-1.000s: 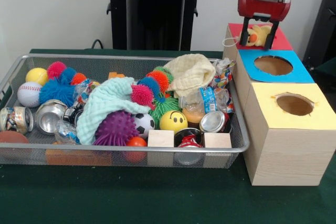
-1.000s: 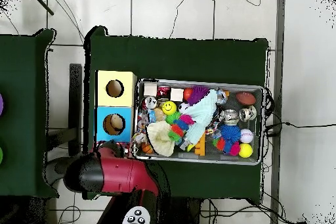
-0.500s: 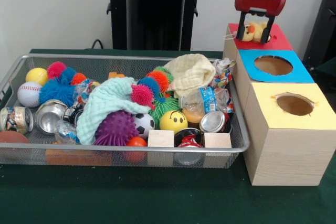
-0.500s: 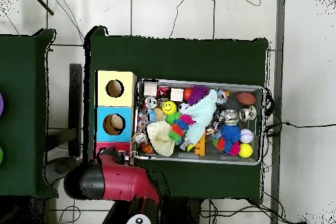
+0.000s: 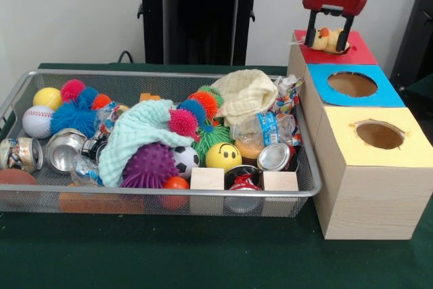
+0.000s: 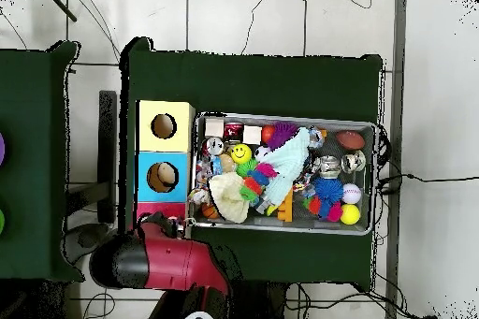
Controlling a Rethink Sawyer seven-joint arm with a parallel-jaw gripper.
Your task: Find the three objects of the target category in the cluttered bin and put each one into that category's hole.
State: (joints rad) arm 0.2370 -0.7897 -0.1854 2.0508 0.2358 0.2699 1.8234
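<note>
One yellow plush duck [image 5: 327,38] lay on the red-topped box [image 5: 357,51] at the hole, no longer carried. Over the preceding second the gripper [image 5: 329,32] had risen from the box top; its jaws stood released, straddling the toy's upper part without pressing it. The duck was still between them and appeared only partly sunk into the opening, so this deposit could not be confirmed as complete. The wire bin [image 5: 308,181] on the green worktop [image 5: 203,255] was unchanged. In the overhead view the red arm [image 6: 168,261] partly hid the box.
</note>
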